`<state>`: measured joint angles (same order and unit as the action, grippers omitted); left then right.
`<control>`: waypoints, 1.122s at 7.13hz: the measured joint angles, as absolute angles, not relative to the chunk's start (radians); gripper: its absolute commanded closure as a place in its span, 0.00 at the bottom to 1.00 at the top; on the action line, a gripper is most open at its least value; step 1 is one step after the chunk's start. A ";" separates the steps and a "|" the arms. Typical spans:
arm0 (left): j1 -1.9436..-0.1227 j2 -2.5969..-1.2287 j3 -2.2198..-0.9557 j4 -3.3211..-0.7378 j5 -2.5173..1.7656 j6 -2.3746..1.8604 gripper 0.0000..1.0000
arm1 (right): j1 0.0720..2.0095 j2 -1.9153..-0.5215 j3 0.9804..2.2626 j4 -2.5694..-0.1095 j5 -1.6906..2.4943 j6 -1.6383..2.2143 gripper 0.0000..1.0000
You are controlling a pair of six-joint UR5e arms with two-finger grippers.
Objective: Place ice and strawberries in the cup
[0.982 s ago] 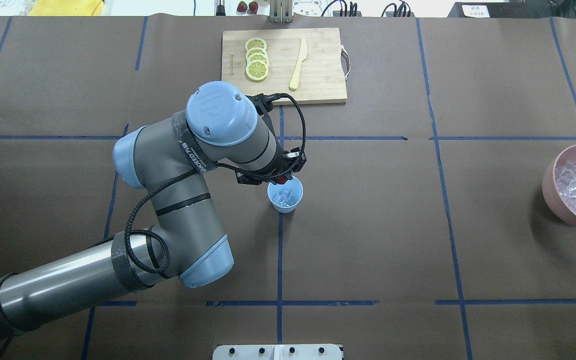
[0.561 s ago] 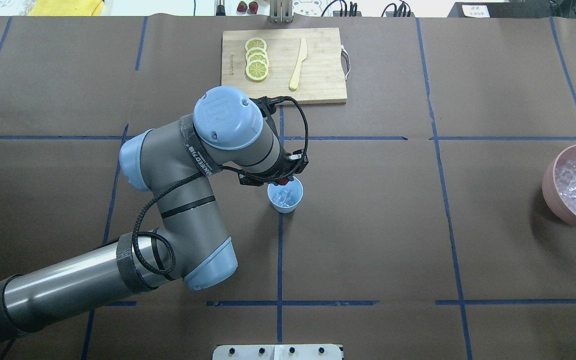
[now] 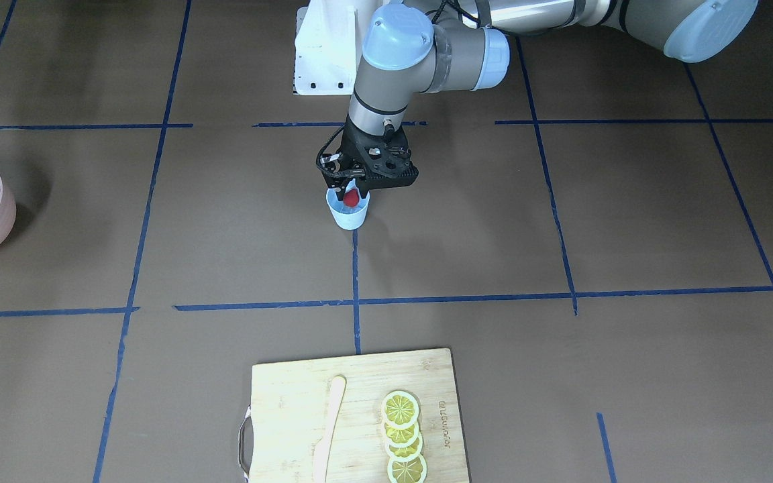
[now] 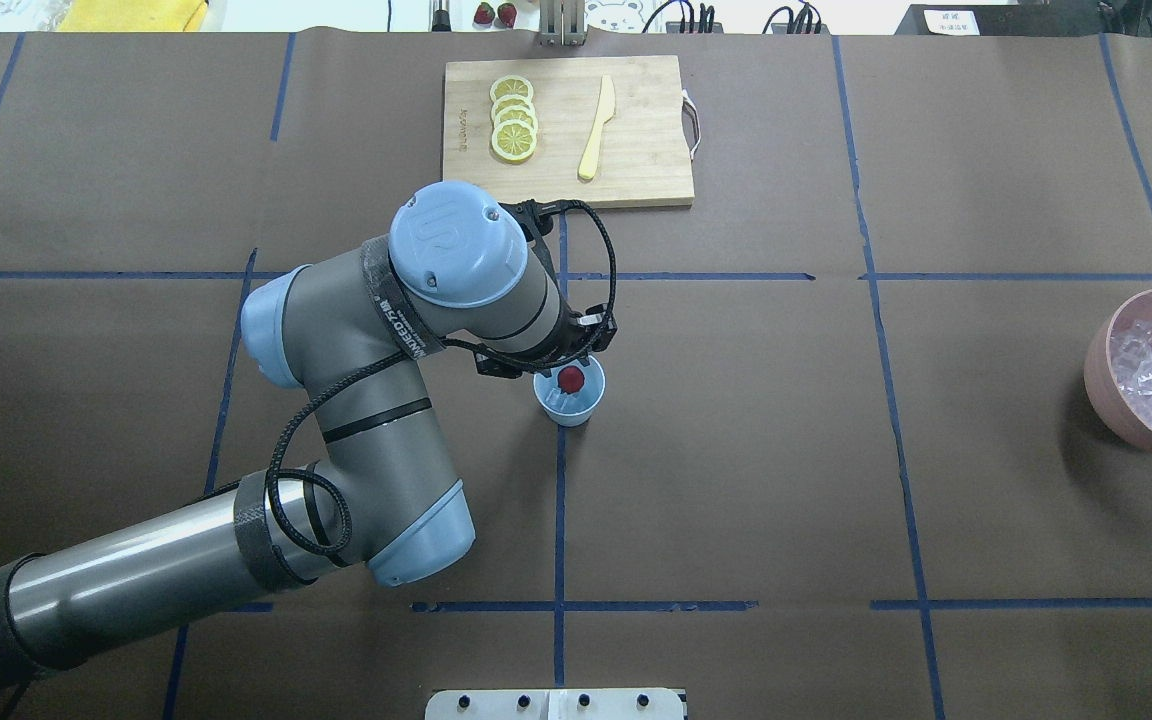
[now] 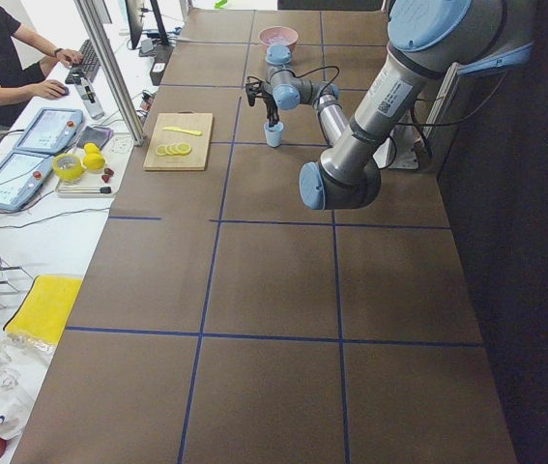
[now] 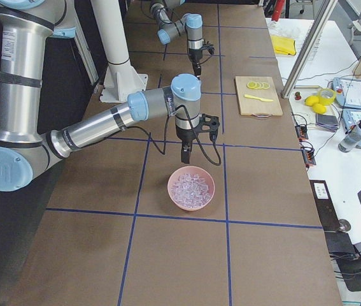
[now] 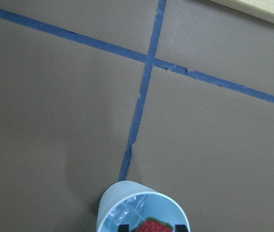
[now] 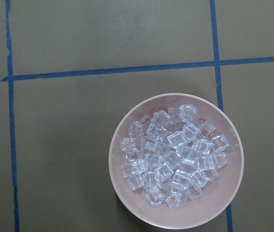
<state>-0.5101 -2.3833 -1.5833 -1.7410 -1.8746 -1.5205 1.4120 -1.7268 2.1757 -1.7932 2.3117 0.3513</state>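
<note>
**A:** Where is the strawberry?

**B:** Straight below the left pincer, in the mouth of the cup. It is just dropping towards the ice, about level with the rim. In the wrist view the tips flank it with a sliver of gap on each side, so I read that pincer as open and holding nothing.

**A:** And the right pincer?

**B:** It hangs above the pink bowl of spare cubes, which lies under its wrist camera. Whether it is open or closed, I cannot tell from so far off.

**A:** What could spoil it from here?

**B:** The berry is still dropping towards the cubes. If the left pincer pulls off sideways rather than straight up, a tip may catch the berry and roll it out onto the tabletop. It may also clip the rim. The cup looks light, and a nudge could tip it and spill the ice. A berry stuck to one pad would lift out with it, too.
</note>
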 measured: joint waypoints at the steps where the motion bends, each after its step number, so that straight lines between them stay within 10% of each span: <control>1: -0.510 -2.383 -1.583 -1.741 -1.874 -1.520 0.46 | 1.412 -1.726 2.175 -1.793 2.312 0.351 0.00; 4: -0.529 -2.353 -1.649 -1.696 -1.876 -1.494 0.45 | 1.411 -1.723 2.172 -1.793 2.312 0.345 0.00; 8: -0.707 -1.997 -2.149 -1.292 -1.947 -0.925 0.35 | 1.440 -1.720 2.124 -1.793 2.313 0.217 0.00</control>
